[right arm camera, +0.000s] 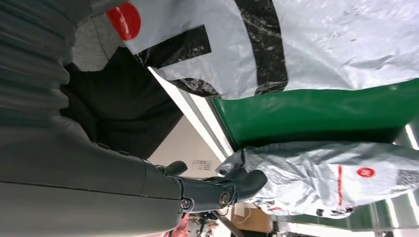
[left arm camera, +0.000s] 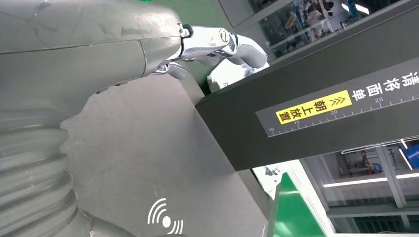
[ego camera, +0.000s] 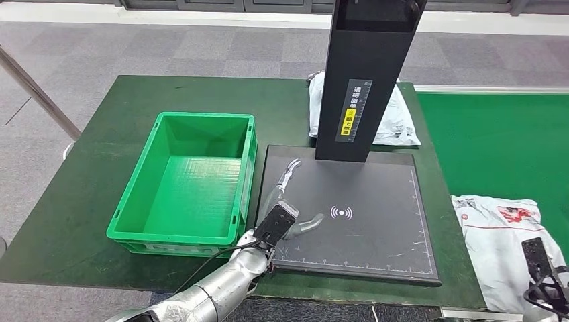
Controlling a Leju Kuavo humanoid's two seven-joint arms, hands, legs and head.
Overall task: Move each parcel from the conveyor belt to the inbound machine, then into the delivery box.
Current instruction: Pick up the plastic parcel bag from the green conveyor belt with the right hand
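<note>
1. White plastic parcel (ego camera: 503, 235) lies on the green conveyor belt (ego camera: 496, 141) at 4 o'clock, within the right robot hand (ego camera: 545, 276)'s reach; whether that hand grips it, I cannot tell.
2. Left robot hand (ego camera: 287, 213) rests spread and empty on the inbound machine (ego camera: 355, 215)'s pad, probably ready to receive; the delivery box (ego camera: 188, 178) at 9 o'clock sits on the tabletop (ego camera: 100, 141); a second parcel (ego camera: 396, 121) lies at 12.

Green table (ego camera: 80, 201) under everything, grey carpet floor (ego camera: 168, 47) beyond. Left of centre, an empty green box (ego camera: 184, 178) — the delivery box, standing just beside the dark scanner pad (ego camera: 376, 228) of the inbound machine. White wireless mark (ego camera: 341, 213) printed near the pad's middle. Black column (ego camera: 366, 74) rising from the pad's far edge, yellow label (ego camera: 348, 121) on its face. Left hand (ego camera: 287, 208) over the pad's near left part, fingers spread, holding nothing. Behind the column, a white parcel (ego camera: 402, 121) on the table. To the right, green conveyor belt (ego camera: 496, 141) with a second white parcel (ego camera: 500, 235) at its near end — right hand (ego camera: 545, 278) low at the corner, over that parcel, its fingers not clear.
</note>
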